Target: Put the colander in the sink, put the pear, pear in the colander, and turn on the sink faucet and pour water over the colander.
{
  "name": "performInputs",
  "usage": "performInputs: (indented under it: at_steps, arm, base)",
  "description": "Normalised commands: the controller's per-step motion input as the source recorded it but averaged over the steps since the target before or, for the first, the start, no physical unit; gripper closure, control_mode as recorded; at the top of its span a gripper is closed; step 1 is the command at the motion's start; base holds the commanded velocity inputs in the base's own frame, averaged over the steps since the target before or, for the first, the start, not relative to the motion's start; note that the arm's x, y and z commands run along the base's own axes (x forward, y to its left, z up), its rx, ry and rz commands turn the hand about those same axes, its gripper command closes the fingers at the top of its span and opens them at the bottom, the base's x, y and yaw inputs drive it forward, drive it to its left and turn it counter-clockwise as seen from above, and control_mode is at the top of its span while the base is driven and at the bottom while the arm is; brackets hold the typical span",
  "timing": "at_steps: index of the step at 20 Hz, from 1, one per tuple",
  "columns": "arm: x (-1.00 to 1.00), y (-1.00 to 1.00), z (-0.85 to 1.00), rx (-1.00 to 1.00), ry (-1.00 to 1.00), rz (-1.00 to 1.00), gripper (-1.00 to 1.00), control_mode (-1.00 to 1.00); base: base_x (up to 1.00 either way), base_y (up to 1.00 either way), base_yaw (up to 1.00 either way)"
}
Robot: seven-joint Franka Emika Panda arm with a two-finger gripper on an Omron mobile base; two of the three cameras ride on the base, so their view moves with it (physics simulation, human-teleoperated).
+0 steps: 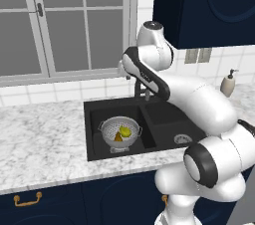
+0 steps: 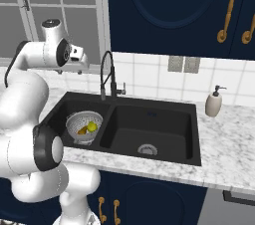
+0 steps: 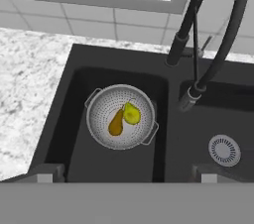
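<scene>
Inside the sink's (image 3: 163, 94) left basin sits the colander (image 3: 120, 116), both pears (image 3: 124, 118) already in it, so fruit and strainer wait beside the faucet (image 3: 198, 49) for rinsing. No water runs yet. Above the sink, the tool (image 3: 126, 177) hangs released, holding nothing. From the hand view the spout reads over the right basin, unclear from the base views.

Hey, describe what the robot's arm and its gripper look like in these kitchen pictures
The arm is made of thick, rounded, glossy white segments joined by dark grey to black rings and round caps at the joints. No loose cables or markings show on it. In the hand view the gripper shows two small, blocky grey finger tips with squared ends.
</scene>
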Motion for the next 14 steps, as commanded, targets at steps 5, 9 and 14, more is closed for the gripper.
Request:
performInputs:
  at_steps: [5, 9, 14]
  arm:
    - [0.00, -0.49, 0.39, 0.00, 0.00, -0.14, -1.00, -1.00]
    - [0.15, -0.48, -0.01, 0.00, 0.00, -0.13, -1.00, -1.00]
    - [0.21, -0.38, -0.28, 0.00, -0.04, -0.01, -1.00, -1.00]
  base:
    - [0.00, 0.00, 0.00]
    - [0.00, 0.00, 0.00]
    - [0.00, 0.00, 0.00]
